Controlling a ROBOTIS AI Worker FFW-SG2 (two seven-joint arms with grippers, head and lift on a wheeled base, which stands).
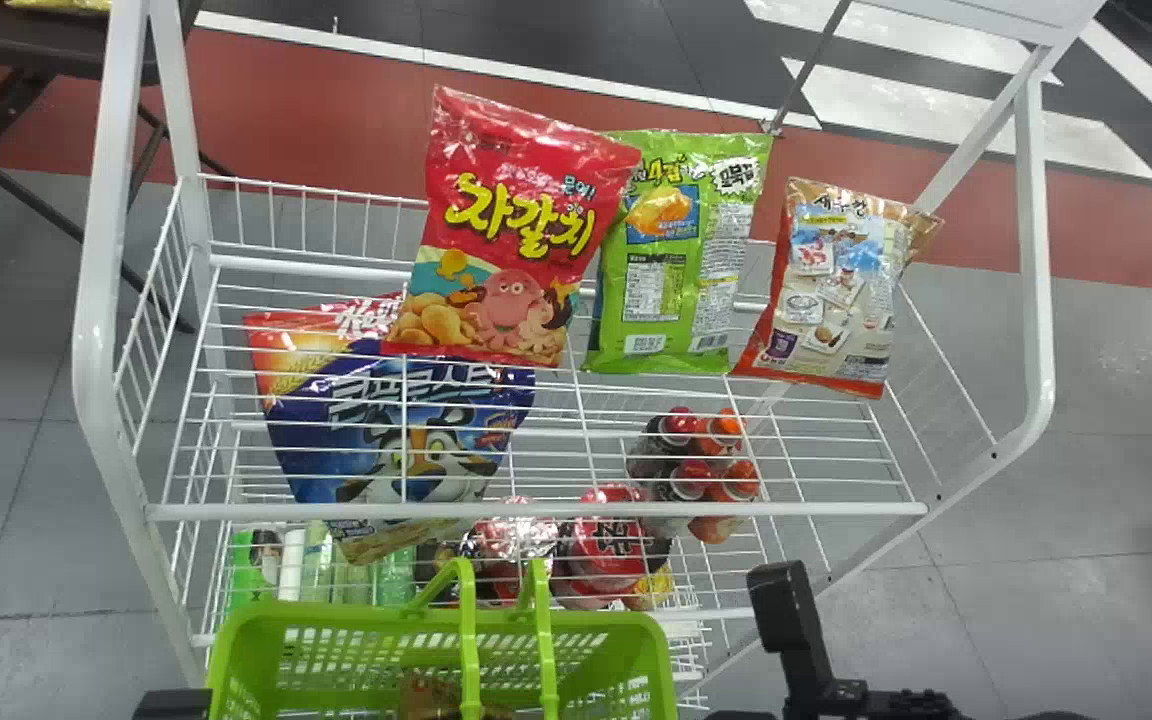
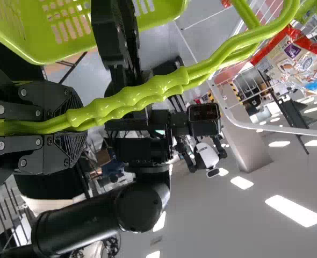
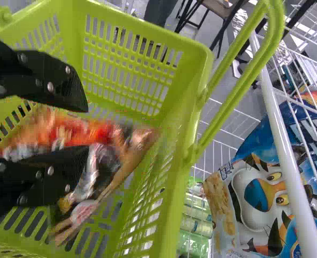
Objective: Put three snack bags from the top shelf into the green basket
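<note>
My left gripper (image 1: 172, 704) had its fingers closed around the twin handles (image 2: 129, 102) of the green basket (image 1: 336, 615), which was in front of the white wire rack (image 1: 636, 510). My right gripper (image 1: 816, 680) was at the basket; in its wrist view, the right gripper (image 3: 88, 126) had its two fingers spread apart over the inside. A snack bag (image 3: 105, 140), blurred orange and red, was in the basket, showing between those fingers and past their tips; I could not tell whether either finger touched it.

On the top shelf were a red bag (image 1: 526, 230), overlapping the edge of a green bag (image 1: 671, 250), and a brown-and-white bag (image 1: 826, 290) just right of the green one. Through the wires I saw a blue bag (image 1: 396, 430) and some bottles (image 1: 696, 465).
</note>
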